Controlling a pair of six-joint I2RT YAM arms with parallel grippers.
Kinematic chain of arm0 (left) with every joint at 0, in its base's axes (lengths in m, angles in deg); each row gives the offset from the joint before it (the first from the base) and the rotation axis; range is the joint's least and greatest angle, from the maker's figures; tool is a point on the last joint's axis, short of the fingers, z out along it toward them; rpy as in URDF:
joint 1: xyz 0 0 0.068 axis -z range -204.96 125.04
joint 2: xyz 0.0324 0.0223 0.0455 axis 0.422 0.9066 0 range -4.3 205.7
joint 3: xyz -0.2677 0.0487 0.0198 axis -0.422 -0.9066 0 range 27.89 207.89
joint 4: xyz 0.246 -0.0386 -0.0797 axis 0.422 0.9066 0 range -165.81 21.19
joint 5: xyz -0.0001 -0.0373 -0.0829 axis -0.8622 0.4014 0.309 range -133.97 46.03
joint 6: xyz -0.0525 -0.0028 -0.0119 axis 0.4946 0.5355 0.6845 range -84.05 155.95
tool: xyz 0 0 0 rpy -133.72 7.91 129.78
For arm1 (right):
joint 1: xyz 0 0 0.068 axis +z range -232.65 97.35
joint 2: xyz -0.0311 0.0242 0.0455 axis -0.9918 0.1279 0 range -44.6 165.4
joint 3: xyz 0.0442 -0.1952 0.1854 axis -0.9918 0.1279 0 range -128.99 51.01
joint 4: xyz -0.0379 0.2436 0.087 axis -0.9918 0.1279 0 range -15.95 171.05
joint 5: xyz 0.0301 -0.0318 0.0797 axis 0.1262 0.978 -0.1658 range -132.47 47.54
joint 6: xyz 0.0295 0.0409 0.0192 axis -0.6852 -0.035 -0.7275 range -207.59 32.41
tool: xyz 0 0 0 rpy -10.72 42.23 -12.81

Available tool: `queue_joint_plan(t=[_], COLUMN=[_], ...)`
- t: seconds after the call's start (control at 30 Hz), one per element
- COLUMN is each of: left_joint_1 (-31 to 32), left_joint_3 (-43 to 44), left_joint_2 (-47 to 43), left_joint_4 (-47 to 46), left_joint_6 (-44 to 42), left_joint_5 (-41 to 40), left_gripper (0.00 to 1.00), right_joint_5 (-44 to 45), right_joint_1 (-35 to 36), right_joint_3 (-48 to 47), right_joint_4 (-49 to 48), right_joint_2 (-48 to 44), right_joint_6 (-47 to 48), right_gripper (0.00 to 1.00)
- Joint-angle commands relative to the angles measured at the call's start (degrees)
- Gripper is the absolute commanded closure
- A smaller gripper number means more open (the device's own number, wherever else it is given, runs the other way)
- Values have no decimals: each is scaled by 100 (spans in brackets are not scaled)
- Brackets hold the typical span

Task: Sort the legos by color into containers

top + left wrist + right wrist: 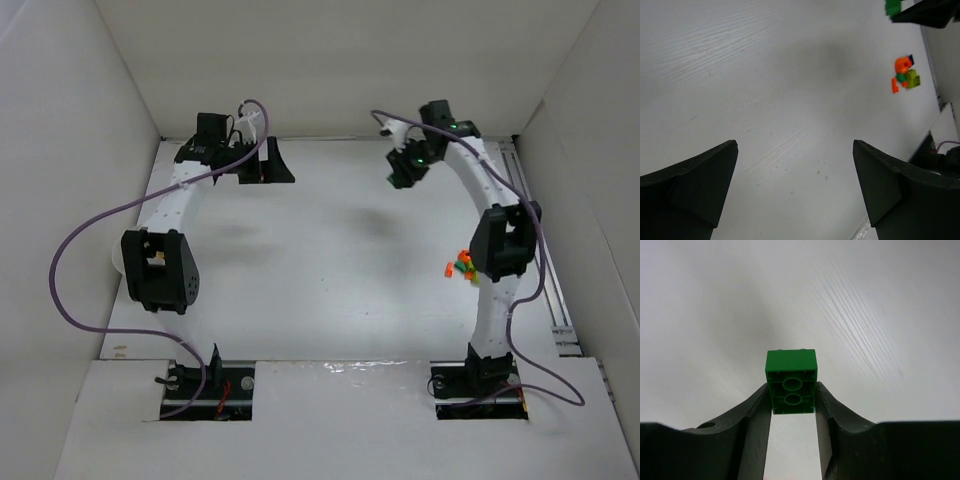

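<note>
On the left, my left gripper [795, 146] hangs above the bare white table [765, 75] toward the far wall, fingers spread wide apart with nothing between them. Across the middle I see only tabletop. Further right, my right gripper [792, 390] is raised near the far side, its two fingers clamped on the sides of one green brick [791, 362]. The brick's hollow underside, with its two round tubes, faces my wrist camera, and it is clear of the surface. At the far right, just beside my right arm [490, 300], lies the pile of legos [462, 265], bunched tightly together and well apart from both grippers. As I judge it, the sorting has barely begun. One brick is lifted, none shows as placed, and the one container I can make out, a white one at the left edge, is partly hidden behind my left arm, so I cannot say where this green one should go. Everything in the pile is left to do. By count, that is one brick in my grip and five I can tell apart in the pile: an orange brick [902, 65], a purple-blue brick [910, 59] touching it, a second green brick [900, 77], a yellow-green brick [913, 79] and a red-orange brick [895, 86]. More may sit hidden under these or behind the arm. I count one container.
</note>
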Motion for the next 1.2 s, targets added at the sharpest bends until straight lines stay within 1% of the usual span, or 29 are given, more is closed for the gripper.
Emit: queue_joint_plan(t=[0.0,0.03,0.1,0.17,0.23,0.37,0.53,0.6,0.7,0.8,1.0,1.17], left_joint_1=[33,33,33,33,33,33,33,33,33,33,199,322], left_joint_3=[68,68,68,68,15,-37,-170,-292,-293,-293,-187,-134], left_joint_2=[-515,-515,-515,-515,-515,-515,-577,-577,-577,-577,-524,-471], left_joint_4=[-684,-772,-965,-1019,-1167,-1318,-1318,-1318,-1177,-1107,-1046,-1045], left_joint_6=[680,899,1076,1208,1366,1525,1472,1420,1279,1191,1138,1085], left_joint_5=[812,865,1006,1059,1182,1235,1235,1235,1235,1174,1121,1121], left_gripper=[3,4,5,7,8,9,11,16,18,18,18,22], right_joint_5=[-856,-857,-935,-936,-988,-1041,-822,-594,-435,-374,-312,-102], right_joint_1=[1015,1202,1676,1932,2230,2548,2733,2786,2856,2979,2979,3032], right_joint_3=[-636,-829,-971,-1112,-1200,-1279,-1332,-1332,-1332,-1332,-1279,-1131], right_joint_4=[-202,-343,-721,-923,-1143,-1355,-1487,-1548,-1610,-1662,-1715,-1882], right_joint_2=[-302,-249,-249,-196,-196,-196,-249,-249,-249,-249,-301,-424], right_joint_6=[-1562,-2079,-2461,-2837,-2910,-3138,-3200,-3200,-3200,-3078,-2919,-2866], right_gripper=[89,91,91,91,91,92,92,92,92,92,92,92])
